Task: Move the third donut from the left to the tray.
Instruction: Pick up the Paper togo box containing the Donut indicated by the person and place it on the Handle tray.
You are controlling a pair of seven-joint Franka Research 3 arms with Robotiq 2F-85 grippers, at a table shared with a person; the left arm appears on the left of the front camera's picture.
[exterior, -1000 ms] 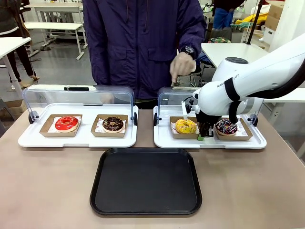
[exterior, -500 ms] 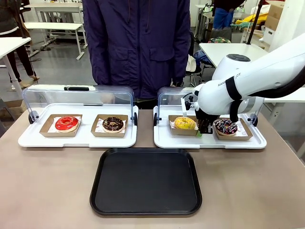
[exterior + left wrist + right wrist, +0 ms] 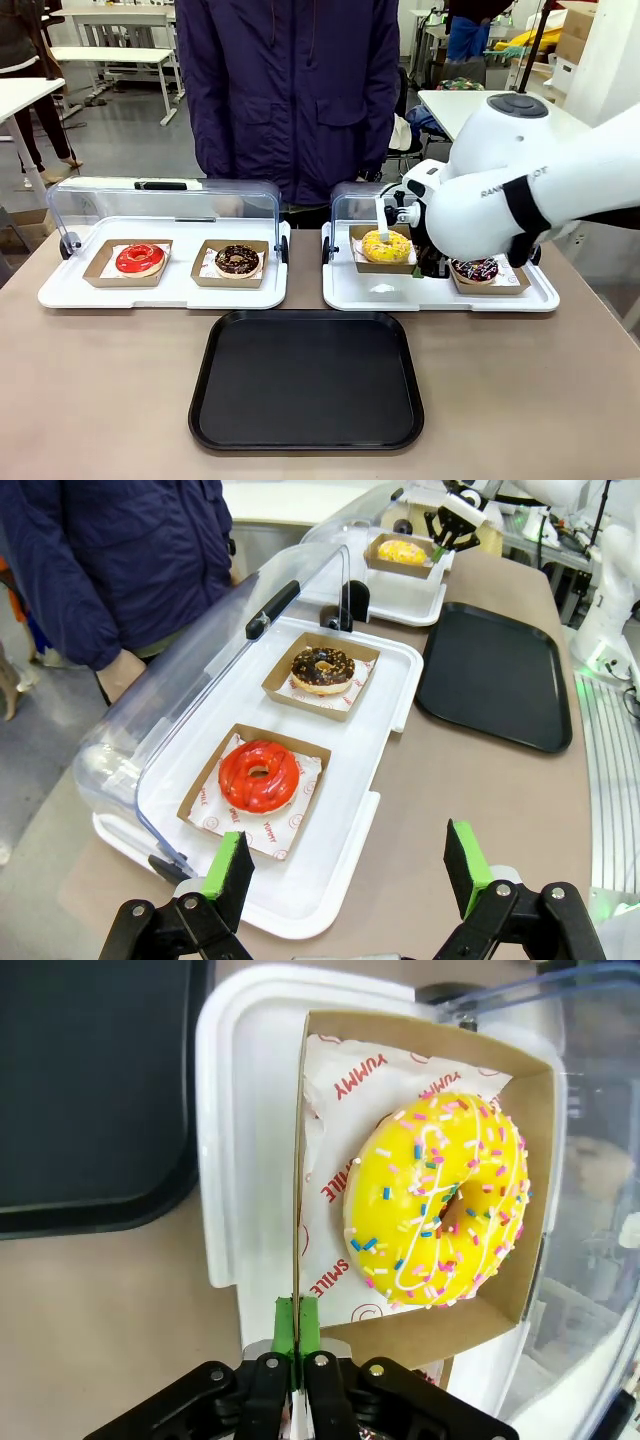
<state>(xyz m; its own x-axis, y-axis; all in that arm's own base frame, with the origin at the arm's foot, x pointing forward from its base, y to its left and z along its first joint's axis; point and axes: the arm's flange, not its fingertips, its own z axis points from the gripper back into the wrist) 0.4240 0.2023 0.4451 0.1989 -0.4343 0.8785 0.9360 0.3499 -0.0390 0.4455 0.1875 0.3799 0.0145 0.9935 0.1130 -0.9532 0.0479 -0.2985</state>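
The yellow sprinkled donut [image 3: 386, 245] sits in its brown cardboard holder [image 3: 380, 266], which hangs slightly above the right white tray [image 3: 385, 293]. My right gripper [image 3: 297, 1332] is shut on the holder's side wall, with the yellow donut [image 3: 437, 1195] just beyond its fingertips. From the front, this right gripper [image 3: 428, 262] is mostly hidden behind the arm. The black tray [image 3: 305, 380] lies at the table's middle front, below and left of the held donut. My left gripper [image 3: 348, 875] hangs open over the left white tray's near corner, holding nothing.
A sprinkled chocolate donut [image 3: 476, 269] stays on the right white tray beside my gripper. The left white tray [image 3: 160, 292] holds a red donut [image 3: 140, 258] and a chocolate donut [image 3: 237, 260]. Both clear lids stand open. A person [image 3: 290, 90] stands at the far edge.
My right gripper has raised the holder with the yellow donut off the white tray and shifted it slightly front-left. The person's hand has dropped away.
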